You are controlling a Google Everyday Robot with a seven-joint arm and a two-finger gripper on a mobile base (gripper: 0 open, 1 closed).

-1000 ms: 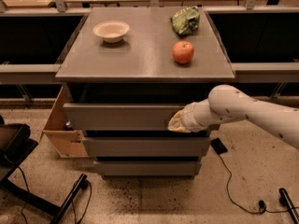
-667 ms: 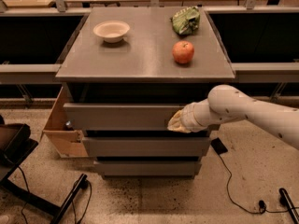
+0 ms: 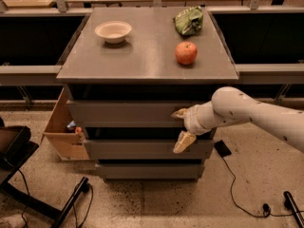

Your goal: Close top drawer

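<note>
The top drawer (image 3: pixel 123 113) is the uppermost of three grey drawers under the cabinet's top; its plain front stands a little out, with a dark gap above it. My gripper (image 3: pixel 182 127) is at the right part of that front, on the end of the white arm (image 3: pixel 247 113) that reaches in from the right. Its fingers are spread: one fingertip (image 3: pixel 180 112) lies against the drawer front, and the other (image 3: pixel 184 141) hangs down over the gap above the middle drawer (image 3: pixel 137 148). It holds nothing.
On the cabinet top (image 3: pixel 142 56) are a white bowl (image 3: pixel 113 31), a red apple (image 3: pixel 186 52) and a green bag (image 3: pixel 189 21). A cardboard box (image 3: pixel 64 132) stands at the cabinet's left. A black chair base (image 3: pixel 28 175) is at lower left and cables (image 3: pixel 237 194) lie at lower right.
The top drawer's front has moved in a little toward the cabinet. The gripper's fingers have spread, with the lower one now hanging down over the gap below.
</note>
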